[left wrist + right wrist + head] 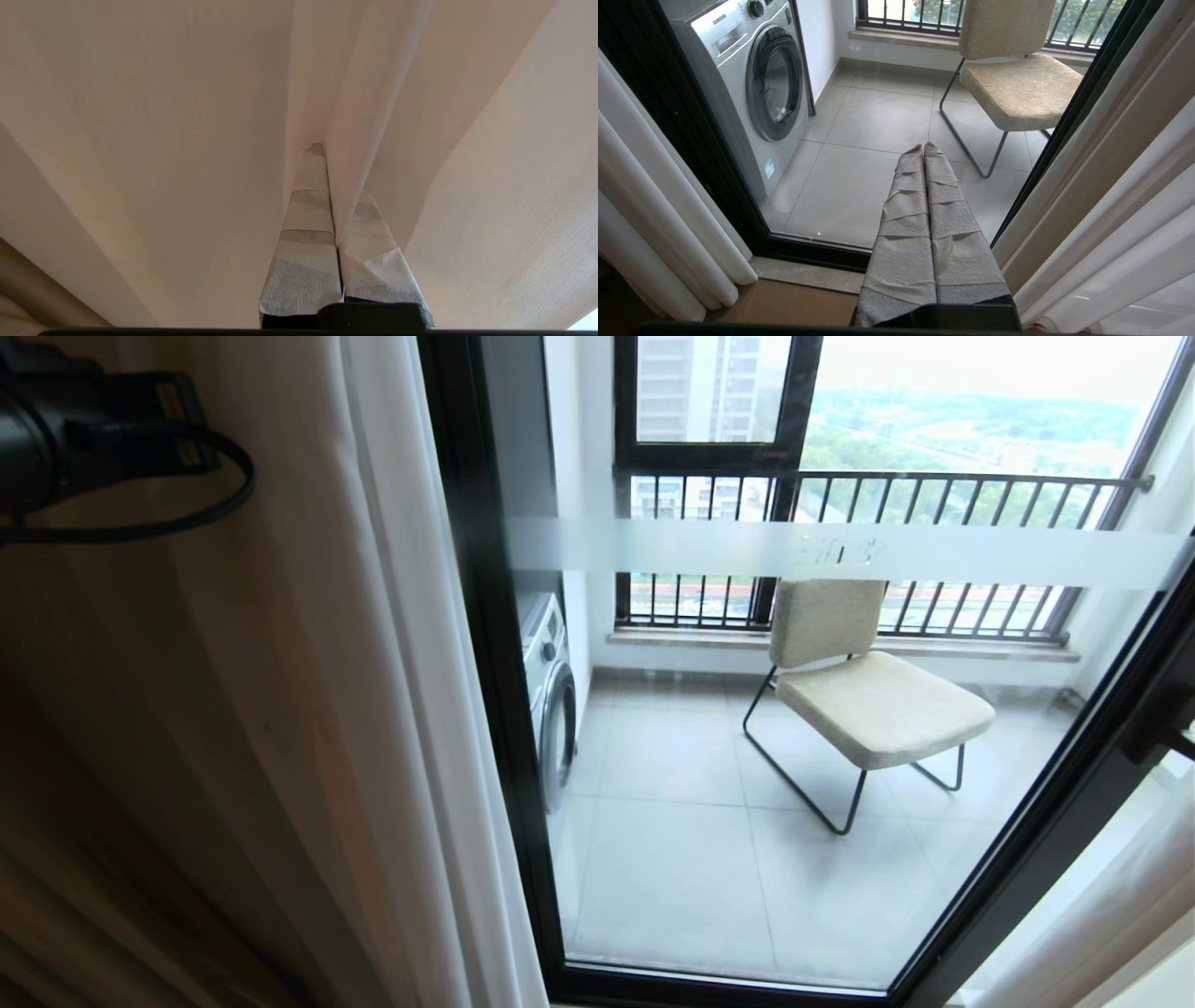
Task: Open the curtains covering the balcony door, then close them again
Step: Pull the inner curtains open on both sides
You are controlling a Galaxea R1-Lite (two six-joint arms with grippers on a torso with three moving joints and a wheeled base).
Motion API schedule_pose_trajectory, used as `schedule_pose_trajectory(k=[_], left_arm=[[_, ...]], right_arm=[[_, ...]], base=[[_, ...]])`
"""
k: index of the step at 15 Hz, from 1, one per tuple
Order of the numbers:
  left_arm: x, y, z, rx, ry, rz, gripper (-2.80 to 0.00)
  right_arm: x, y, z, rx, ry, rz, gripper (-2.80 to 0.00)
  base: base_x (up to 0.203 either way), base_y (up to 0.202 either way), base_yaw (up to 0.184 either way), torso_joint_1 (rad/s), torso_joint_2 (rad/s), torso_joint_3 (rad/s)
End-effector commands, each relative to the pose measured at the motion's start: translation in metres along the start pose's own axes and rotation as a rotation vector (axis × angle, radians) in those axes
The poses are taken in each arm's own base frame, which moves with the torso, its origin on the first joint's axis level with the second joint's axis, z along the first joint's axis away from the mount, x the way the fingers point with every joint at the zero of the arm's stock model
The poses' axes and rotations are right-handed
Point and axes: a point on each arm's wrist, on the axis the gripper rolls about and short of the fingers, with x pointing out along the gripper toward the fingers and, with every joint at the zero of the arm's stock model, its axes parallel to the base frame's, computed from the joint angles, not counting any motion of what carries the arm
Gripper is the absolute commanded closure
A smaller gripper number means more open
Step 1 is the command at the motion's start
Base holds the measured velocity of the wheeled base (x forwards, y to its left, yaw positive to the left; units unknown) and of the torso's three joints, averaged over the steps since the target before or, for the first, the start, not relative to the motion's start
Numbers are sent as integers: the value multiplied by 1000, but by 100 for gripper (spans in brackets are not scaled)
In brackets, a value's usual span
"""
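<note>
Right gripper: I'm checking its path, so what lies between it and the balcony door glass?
Nothing: in the right wrist view the right gripper, shut and empty, hangs before the balcony door with a bare stretch between; curtains hang at both sides.

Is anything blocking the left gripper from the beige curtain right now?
No. The left gripper is shut on a fold of the thick beige woven curtain, fabric pinched between its taped fingers; nothing visible lies between them.

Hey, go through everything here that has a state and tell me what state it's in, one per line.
curtains: drawn aside, glass uncovered
balcony door: shut
washing machine: door shut
chair: upright, unoccupied
left gripper: shut on a curtain fold
right gripper: shut, holding nothing
</note>
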Motion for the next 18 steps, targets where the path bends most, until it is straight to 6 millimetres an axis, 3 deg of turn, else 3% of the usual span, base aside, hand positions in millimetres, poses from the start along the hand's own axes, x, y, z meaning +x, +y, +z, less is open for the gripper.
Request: schedule_pose_trajectory(k=[1,5,13,18], left_arm=[[1,0,0,-2,-2,2,0],[4,5,1,-9,-3,19,0],[24,34,6,-34,-18,9,0],[44,75,15,-38,-44,78,0]], right_arm=[[0,0,0,-1,0,2,0],[0,0,0,-1,0,2,0],[0,0,0,-1,0,2,0],[0,0,0,-1,0,2,0]], base=[[0,0,0,0,0,0],[0,0,0,0,0,0],[0,0,0,0,0,0],[0,0,0,0,0,0]])
